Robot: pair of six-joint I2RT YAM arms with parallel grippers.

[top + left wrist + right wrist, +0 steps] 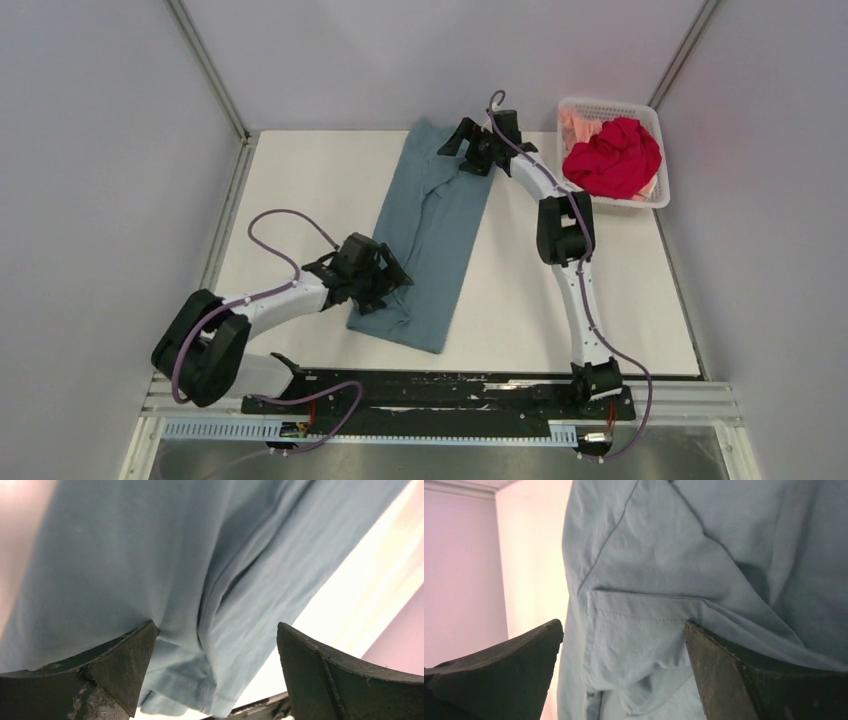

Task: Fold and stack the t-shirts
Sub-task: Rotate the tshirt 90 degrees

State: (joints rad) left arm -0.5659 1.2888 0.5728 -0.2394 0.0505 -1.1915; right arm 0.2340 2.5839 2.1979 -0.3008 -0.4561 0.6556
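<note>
The teal-blue t-shirt [432, 235] lies on the table folded into a long strip that runs from far centre to near centre. My left gripper [385, 283] is open over its near left edge; in the left wrist view the cloth [150, 570] fills the gap between the fingers [125, 665]. My right gripper [462, 152] is open over the strip's far end, where a folded hem [639, 630] lies between the fingers [724, 670]. The red t-shirt [615, 158] lies bunched in the basket on top of the peach-pink one [577, 125].
The white mesh basket [661, 188] stands at the far right corner of the table. Grey walls close in the left, back and right sides. A black rail [440, 385] with the arm bases runs along the near edge.
</note>
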